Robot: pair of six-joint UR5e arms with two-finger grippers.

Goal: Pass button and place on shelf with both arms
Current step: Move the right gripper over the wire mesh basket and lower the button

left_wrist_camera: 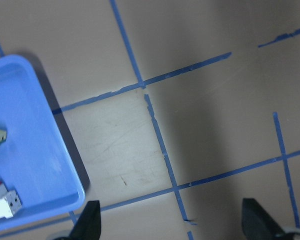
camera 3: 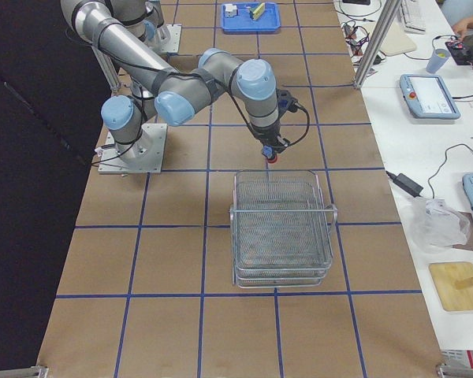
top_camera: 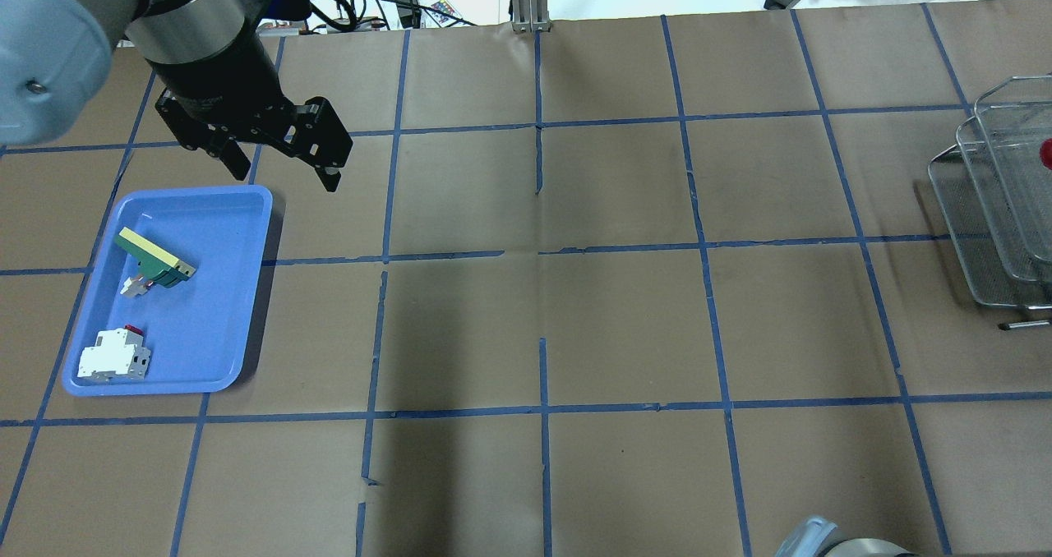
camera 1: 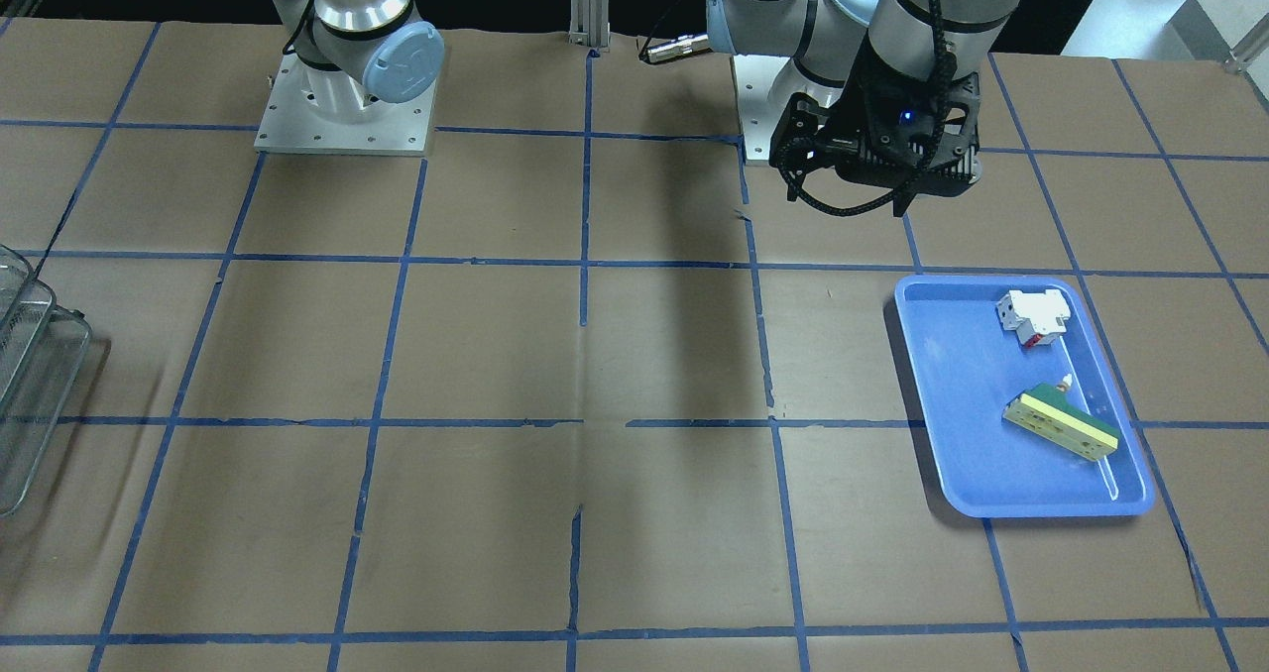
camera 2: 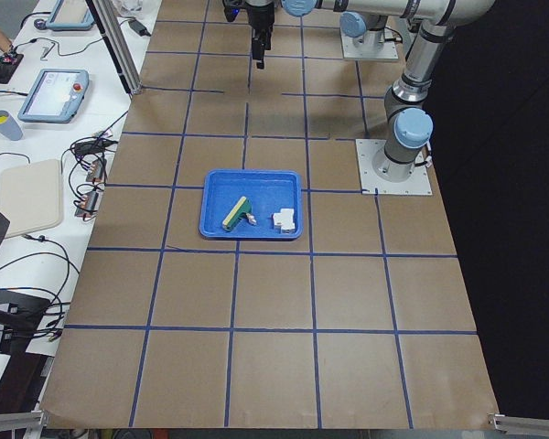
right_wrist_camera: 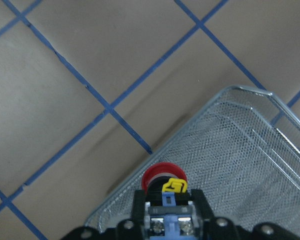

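My right gripper (right_wrist_camera: 170,207) is shut on the button (right_wrist_camera: 164,177). Its red head points down, with the yellow ring and blue block between the fingers. It hangs over the rim of the grey wire shelf (right_wrist_camera: 240,150) at one end of its top basket. In the right exterior view the gripper (camera 3: 268,148) is at the shelf's (camera 3: 282,228) end nearest the arm. The overhead view shows the shelf (top_camera: 953,204) with the red head (top_camera: 1046,153) at the right edge. My left gripper (top_camera: 286,175) is open and empty, raised above the table beside the blue tray's far corner.
The blue tray (top_camera: 238,294) holds a white-and-red breaker block (top_camera: 113,357) and a green-yellow slab (top_camera: 152,257). The brown table has a blue tape grid. The left arm's base plate (camera 1: 763,147) and the right arm's base plate (camera 1: 342,122) stand at the robot's edge.
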